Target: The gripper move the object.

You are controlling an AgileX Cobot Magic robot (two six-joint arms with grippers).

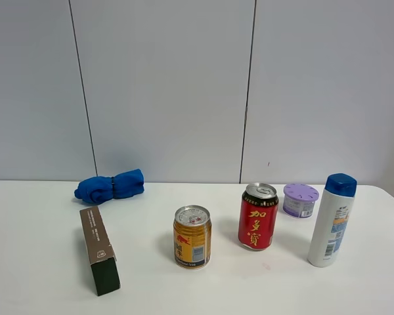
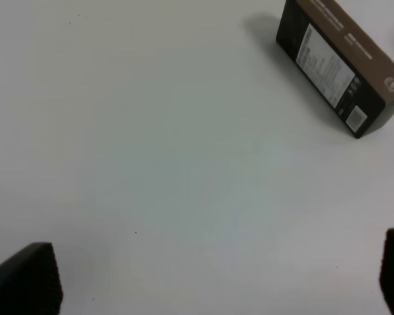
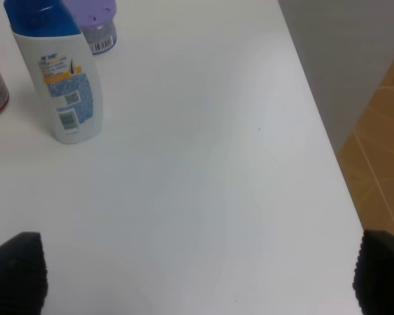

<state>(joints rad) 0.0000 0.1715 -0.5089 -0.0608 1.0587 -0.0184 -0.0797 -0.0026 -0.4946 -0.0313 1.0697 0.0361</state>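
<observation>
High view: the bottle (image 1: 332,220) is stood upright near the right edge of the bench (image 1: 39,289), beside the red can (image 1: 258,216); no arm is seen. A tall bottle is easily toppled by a glancing approach.

Left wrist: the left gripper (image 2: 217,275) is spread wide, empty.

Right wrist: the right gripper (image 3: 197,272) is spread wide, nothing held, well apart from the bottle (image 3: 58,75).

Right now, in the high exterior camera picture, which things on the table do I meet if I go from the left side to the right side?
blue cloth → brown box → gold can → red can → purple container → white bottle
</observation>
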